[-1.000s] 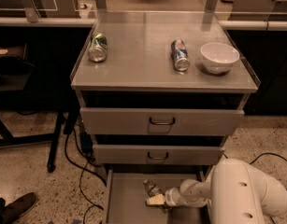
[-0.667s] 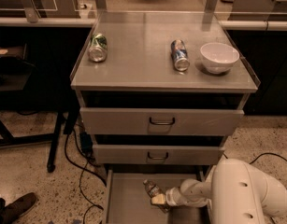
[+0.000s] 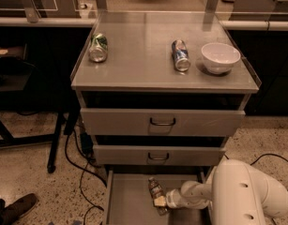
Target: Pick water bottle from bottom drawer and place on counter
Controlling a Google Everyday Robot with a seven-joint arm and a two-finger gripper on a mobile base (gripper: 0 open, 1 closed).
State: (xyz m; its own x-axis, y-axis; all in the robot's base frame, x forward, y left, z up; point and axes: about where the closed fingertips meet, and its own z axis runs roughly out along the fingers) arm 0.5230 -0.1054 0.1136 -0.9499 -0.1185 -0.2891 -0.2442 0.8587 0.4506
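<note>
The water bottle [image 3: 155,189] is small and clear with a label band. It lies on its side in the open bottom drawer [image 3: 127,201], near its middle. My gripper [image 3: 160,203] reaches in from the right at the end of the white arm [image 3: 246,193] and sits at the bottle's near end, touching or almost touching it. The grey counter [image 3: 143,55] tops the cabinet above.
A green can [image 3: 98,47] lies at the counter's left. A blue can [image 3: 180,55] and a white bowl [image 3: 220,57] sit at its right. The two upper drawers [image 3: 162,122] are slightly ajar. Cables [image 3: 78,163] and a shoe [image 3: 17,207] are on the floor at left.
My gripper has edged a little to the right and closer to the bottle's near end. The bottle has stayed in the drawer.
</note>
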